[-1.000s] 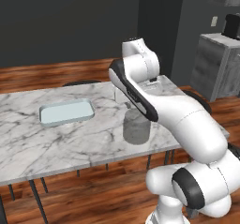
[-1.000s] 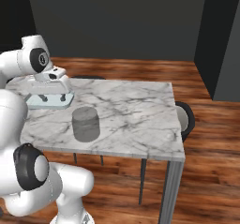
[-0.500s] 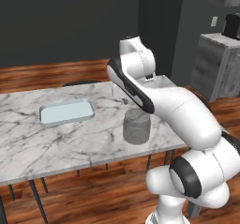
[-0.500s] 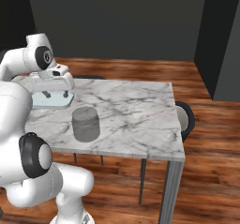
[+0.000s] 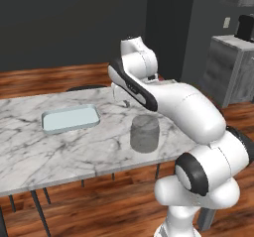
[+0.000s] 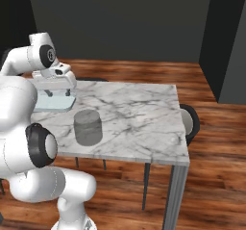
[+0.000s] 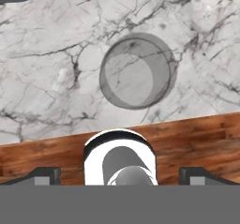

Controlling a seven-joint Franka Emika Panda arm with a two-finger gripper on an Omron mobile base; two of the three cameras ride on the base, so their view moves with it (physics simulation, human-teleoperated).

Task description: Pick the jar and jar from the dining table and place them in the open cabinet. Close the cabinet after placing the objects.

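A translucent grey jar (image 7: 136, 70) is seen at the centre of the hand view, upright on the marble dining table (image 5: 30, 151) near its front edge. The gripper (image 6: 56, 92) is held above the table with the jaws fully open and nothing gripped. If the descent is misaligned, the jar could be tipped or pushed toward the edge. A pale blue tray (image 5: 70, 118) lies at centre left; a second jar cannot be made out, possibly hidden.

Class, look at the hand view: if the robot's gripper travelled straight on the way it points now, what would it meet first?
Most likely the translucent grey glass jar, standing upright on the white marble dining table and roughly central ahead of the open gripper. Depth is unclear, so it might just meet the bare marble beside it.
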